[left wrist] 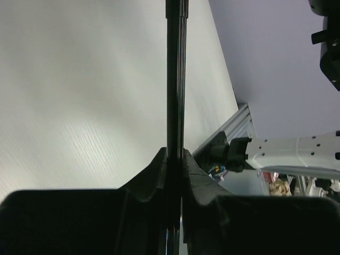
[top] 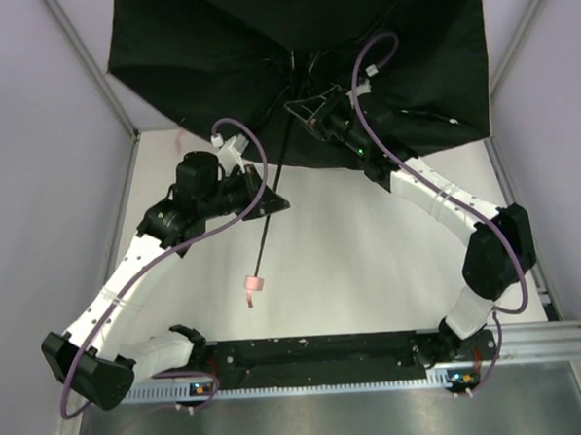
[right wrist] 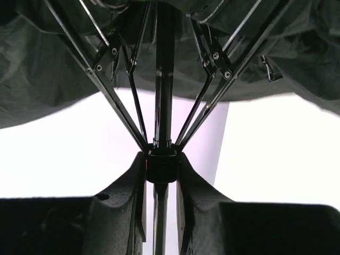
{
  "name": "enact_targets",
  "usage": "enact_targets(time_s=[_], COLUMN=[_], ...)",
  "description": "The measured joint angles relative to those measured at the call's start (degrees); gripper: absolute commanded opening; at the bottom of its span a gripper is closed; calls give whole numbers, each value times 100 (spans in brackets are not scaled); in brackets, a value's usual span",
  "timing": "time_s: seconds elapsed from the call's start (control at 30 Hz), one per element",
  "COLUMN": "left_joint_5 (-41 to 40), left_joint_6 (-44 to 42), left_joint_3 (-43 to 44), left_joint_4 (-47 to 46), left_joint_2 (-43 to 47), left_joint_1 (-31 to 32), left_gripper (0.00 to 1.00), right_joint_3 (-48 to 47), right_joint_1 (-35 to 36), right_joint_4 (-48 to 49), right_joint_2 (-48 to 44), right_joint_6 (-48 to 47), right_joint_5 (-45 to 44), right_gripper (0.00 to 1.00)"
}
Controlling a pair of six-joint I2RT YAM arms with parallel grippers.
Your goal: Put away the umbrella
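At the near edge of the table, a black rail carries the bases of two white robot arms. Each arm trails one purple cable, two in all: the left cable and the right cable.

One umbrella is held open above the table. Its canopy spreads across the far end, with its dark underside facing the camera. Its thin black shaft runs back toward the arms. The shaft ends in a small pink handle with a strap, hanging above the middle of the table.

The left gripper is clenched on the shaft partway along. In the left wrist view, its two fingers press against the shaft from either side.

The right gripper reaches under the canopy. In the right wrist view, it grasps the black sliding collar on the shaft. The thin ribs fan outward from that collar.
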State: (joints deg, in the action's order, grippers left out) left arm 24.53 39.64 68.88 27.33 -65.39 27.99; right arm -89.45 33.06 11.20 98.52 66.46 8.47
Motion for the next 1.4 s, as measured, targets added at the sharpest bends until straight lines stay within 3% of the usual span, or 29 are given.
enact_targets(time_s=[0.1, 0.27, 0.53, 0.83, 0.97, 1.1, 1.2, 1.3, 1.4], left_joint_5=[221, 273, 133, -9, -9, 17, -170, -219, -175], left_joint_6=[-79, -87, -92, -90, -85, -83, -70, -48, -7], left_joint_3=[2, 46, 162, 236, 238, 236, 236, 289, 341], left_joint_4=[313, 363, -39, -492, -498, -173, -127, -304, -529], left_joint_2=[0, -2, -4, -4, -4, -4, -81, -509, -944], left_joint_1=[11, 9, -17, -42, -42, -46, -79, -111, -118], left_gripper=[0, 0, 0, 0, 0, 0, 0, 0, 0], right_joint_3=[1150, 1587, 1263, 258, 227, 1113, 2033, 2310, 2350], right_joint_1=[20, 0, -199, -446, -544, -439, 120, 605, 435], right_joint_4=[452, 686, 789, 527, 345, 730, 800, 673, 455], right_joint_2=[-577, -769, -708, -306, -286, -597, -1062, -1246, -1182], right_joint_6=[385, 796, 1027, 859, 789, 1023, 1259, 1110, 920], right_joint_5=[-286, -466, -245, 603, 892, 649, 599, 841, 1051], right_gripper=[0, 0, 0, 0, 0, 0, 0, 0, 0])
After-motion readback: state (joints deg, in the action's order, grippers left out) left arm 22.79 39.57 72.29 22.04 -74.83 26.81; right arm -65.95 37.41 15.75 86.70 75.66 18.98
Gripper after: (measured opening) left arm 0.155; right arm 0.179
